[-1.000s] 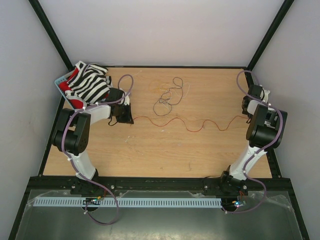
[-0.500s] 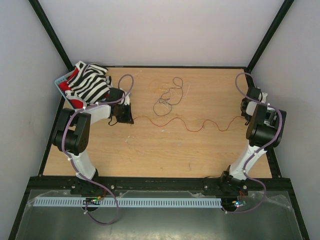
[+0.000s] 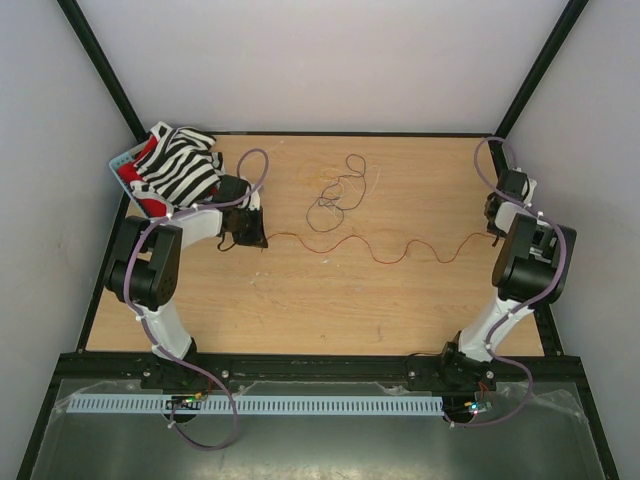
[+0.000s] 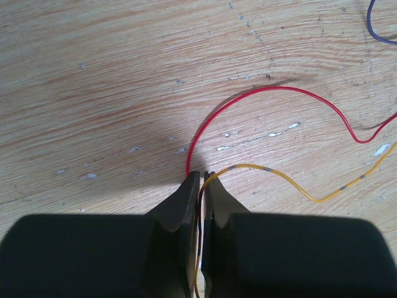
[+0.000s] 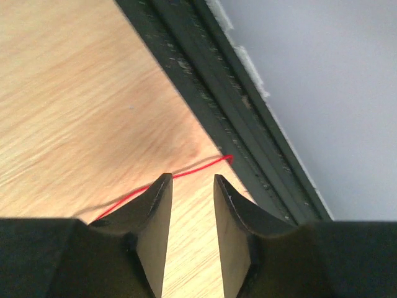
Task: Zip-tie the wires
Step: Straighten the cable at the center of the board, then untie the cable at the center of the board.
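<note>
Wires [image 4: 279, 89]: one red strand [image 3: 385, 261] lies wavy across the middle of the table [image 3: 300, 310]. Upper left of the top view: basket [image 3: 120, 160] holding a striped cloth [image 3: 180, 165]. Just right of it, the left gripper [image 4: 200, 180] has its jaws nearly together but opening, with a yellow strand loose between them and the red strand's end outside them. Upper centre: dark strands [image 3: 337, 190] in a loose tangle, apart from the red one. Far right: right gripper [image 5: 192, 180] has its jaws apart and holds nothing; the red tip lies just beyond them, beside the frame rail [image 5: 211, 93]. Zip tie not made out in any view. Judgement: get a firm left pinch and gather the strands side by side before tying. No legible writing or brands.
</note>
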You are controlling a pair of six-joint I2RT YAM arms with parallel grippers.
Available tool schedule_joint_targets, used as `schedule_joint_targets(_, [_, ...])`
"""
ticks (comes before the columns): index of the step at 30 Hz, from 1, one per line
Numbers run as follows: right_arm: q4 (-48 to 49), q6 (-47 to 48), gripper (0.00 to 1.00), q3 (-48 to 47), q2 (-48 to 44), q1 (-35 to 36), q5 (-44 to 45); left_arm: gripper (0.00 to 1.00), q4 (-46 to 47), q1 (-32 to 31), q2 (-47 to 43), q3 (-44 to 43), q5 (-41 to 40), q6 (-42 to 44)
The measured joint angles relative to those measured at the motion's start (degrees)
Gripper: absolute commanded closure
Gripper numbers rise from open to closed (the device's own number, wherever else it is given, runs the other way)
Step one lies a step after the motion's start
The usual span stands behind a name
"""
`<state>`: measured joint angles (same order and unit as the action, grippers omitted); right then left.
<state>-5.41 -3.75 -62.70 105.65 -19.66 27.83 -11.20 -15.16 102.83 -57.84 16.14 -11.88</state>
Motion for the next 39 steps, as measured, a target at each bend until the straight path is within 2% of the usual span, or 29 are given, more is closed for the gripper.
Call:
schedule_joint_targets(3, [-0.44, -1.09, 0.49, 0.00, -2.16, 0.00, -5.22, 0.83, -0.35, -0.11, 0.04, -0.31, 0.02, -0.02])
schedule_joint_targets(7, [-0.39, -2.84, 0.45, 0.00, -5.44, 0.00, -12.72, 0.70, -0.70, -0.44, 0.09, -0.63, 0.09, -0.07])
schedule_joint_targets(16, [-0.28, -4.96, 0.33, 0.13, -8.07, 0.02, -23.91, 0.51, -1.31, -1.03, -0.09, -1.25, 0.28, -0.20])
schedule_joint_targets(22, [0.35, -5.79, 0.28, 1.20, -10.73, 1.49, -28.92, 0.44, -2.56, -1.09, -1.09, -1.14, -0.79, -0.02])
schedule_joint_targets(26, [0.85, -6.25, 0.24, 1.27, -12.07, 5.20, -30.56, 0.39, -4.63, -0.24, -2.89, -0.22, -2.34, 0.24])
schedule_joint_targets(30, [1.77, -6.86, 0.17, 1.27, -12.66, 10.58, -32.68, 0.29, -7.93, 0.81, -6.86, 0.59, -3.21, 0.35])
schedule_joint_targets(36, [6.16, -10.03, 0.12, 1.73, -11.98, 17.25, -36.61, 0.04, -8.83, 1.36, -18.32, -0.63, -2.19, 1.25])
schedule_joint_targets(39, [10.45, -13.00, 0.12, 1.57, -9.01, 19.56, -38.64, 0.01, -7.78, 1.36, -23.87, -1.57, -1.33, 1.40])
